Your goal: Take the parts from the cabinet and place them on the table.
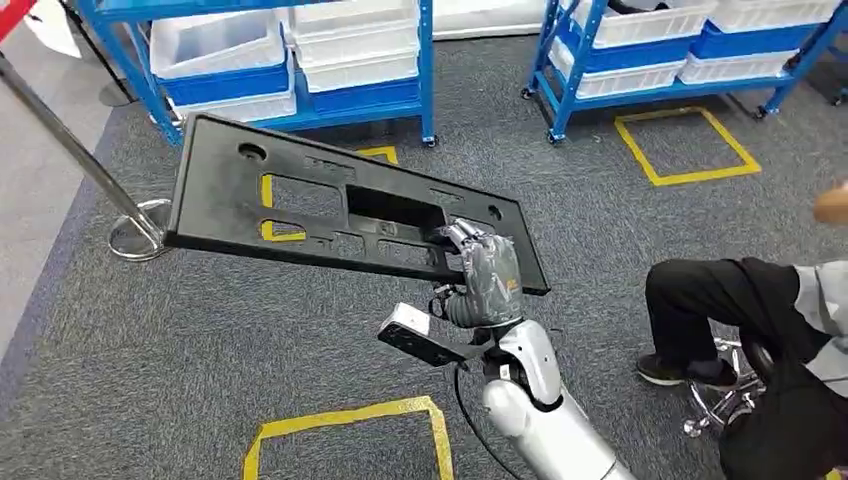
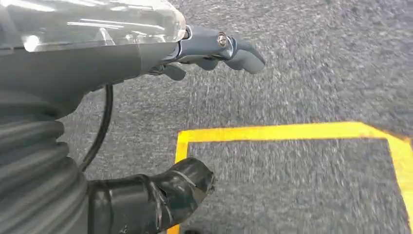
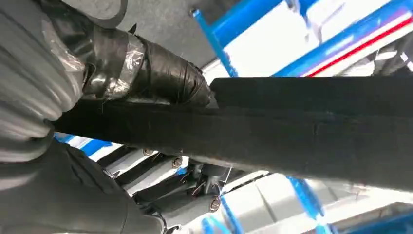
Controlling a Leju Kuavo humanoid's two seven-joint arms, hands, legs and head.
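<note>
Right hand (image 1: 487, 278) of mine grips the long black panel (image 1: 300, 200) at its near edge, toward its right end; the panel hangs in the air, tilted, over the grey carpet (image 1: 200, 350). Beyond it stand two blue racks (image 1: 425, 70) loaded with white bins (image 1: 355, 45). A seated person (image 1: 760, 330) is at my right. Yellow tape squares (image 1: 685, 145) mark the carpet. My left hand (image 2: 214, 51) hangs above one tape square, fingers apart, holding nothing.
</note>
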